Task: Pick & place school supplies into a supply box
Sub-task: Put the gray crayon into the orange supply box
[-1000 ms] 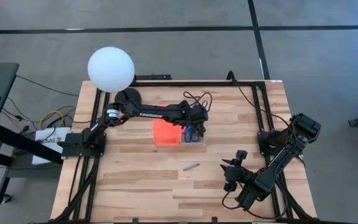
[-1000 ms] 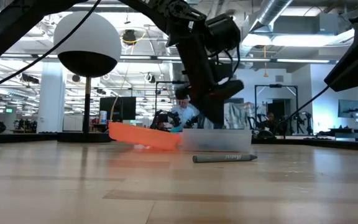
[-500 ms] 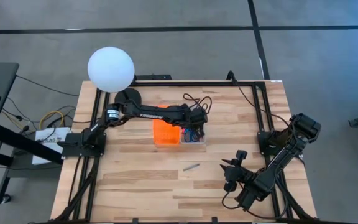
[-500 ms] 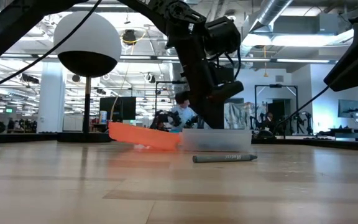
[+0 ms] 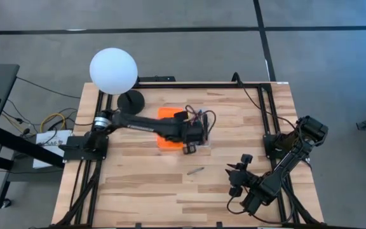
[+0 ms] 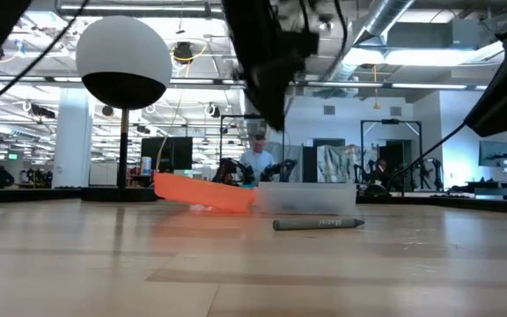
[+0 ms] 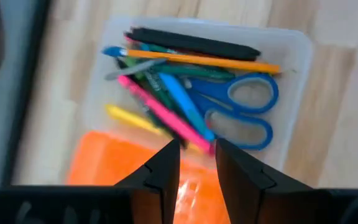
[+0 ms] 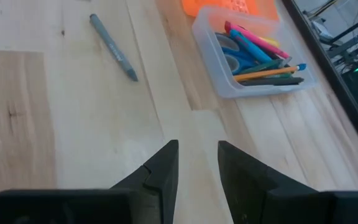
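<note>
Nearly done: one grey marker (image 5: pixel 196 170) lies loose on the worktop (image 5: pixel 138 184), apart from the box (image 5: pixel 199 144) of pens and scissors (image 7: pixel 241 112). Light, stiff and prone to roll, it wants a mid-barrel pinch. Both grippers, left (image 7: pixel 194 163) and right (image 8: pixel 196 163), stand slightly apart, empty.

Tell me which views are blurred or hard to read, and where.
Left wrist view: soft motion blur over the scissors and the pens in the supply box. Low view: the left arm is a dark backlit silhouette against bright ceiling lights, and the grey crayon is sharp. Right wrist view: crisp, with that crayon clear. High view: even light, faint shadows.
</note>
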Robot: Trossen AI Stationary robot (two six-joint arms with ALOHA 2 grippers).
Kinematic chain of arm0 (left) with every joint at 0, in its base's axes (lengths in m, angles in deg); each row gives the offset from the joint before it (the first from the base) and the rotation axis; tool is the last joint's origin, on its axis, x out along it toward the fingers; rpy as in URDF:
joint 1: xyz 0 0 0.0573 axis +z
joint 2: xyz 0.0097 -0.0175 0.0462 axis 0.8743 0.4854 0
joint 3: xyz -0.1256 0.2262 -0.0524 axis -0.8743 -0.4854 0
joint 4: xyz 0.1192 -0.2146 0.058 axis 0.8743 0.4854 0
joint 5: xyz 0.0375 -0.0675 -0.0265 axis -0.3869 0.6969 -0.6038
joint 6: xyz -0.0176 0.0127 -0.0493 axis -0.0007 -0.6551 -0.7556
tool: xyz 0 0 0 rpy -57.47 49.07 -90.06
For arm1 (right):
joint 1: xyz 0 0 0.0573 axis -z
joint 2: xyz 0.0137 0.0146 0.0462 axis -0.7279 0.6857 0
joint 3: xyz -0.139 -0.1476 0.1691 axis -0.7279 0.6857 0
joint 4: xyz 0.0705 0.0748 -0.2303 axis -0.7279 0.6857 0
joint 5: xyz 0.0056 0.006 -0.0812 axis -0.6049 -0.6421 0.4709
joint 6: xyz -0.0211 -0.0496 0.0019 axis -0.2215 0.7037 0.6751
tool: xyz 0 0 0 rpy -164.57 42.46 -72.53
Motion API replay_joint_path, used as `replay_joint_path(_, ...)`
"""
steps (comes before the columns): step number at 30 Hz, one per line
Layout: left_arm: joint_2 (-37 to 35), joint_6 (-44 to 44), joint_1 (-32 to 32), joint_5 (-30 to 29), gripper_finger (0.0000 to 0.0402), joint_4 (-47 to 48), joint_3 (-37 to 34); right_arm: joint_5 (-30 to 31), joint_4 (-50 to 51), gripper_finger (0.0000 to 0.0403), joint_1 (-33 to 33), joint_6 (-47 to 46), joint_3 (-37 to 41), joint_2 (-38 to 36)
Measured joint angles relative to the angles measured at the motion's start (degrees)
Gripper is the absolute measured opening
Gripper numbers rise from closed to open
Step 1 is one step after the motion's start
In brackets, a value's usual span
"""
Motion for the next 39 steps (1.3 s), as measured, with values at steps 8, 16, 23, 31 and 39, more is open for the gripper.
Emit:
replay_joint_path(8, -4.14, -0.63, -13.27, -10.15, 0.0098, 4.59, 0.0, 0.52, -4.53, 0.0106, 1.01, 3.54, 0.0, 0.0)
replay_joint_path(16, -4.48, -7.61, -24.81, -22.21, 0.0098, 7.56, -3.09, 0.68, -16.96, 0.0106, 4.48, 19.28, 0.02, 0.0)
replay_joint_path(23, -7.68, -16.22, -32.92, -30.66, 0.0098, 5.34, -11.97, 0.7, -23.23, 0.0106, 8.2, 29.09, 0.02, 0.0)
replay_joint_path(31, -13.22, -18.71, -37.35, -33.5, 0.0097, -18.37, -30.52, -0.74, -30.13, 0.0106, 12.43, 38.97, 0.04, 0.0)
replay_joint_path(39, -13.97, -5.08, -37.9, -28.27, 0.0097, -48.33, -43.08, -6.44, -37.24, 0.0106, 16.25, 48.46, 0.07, 0.0)
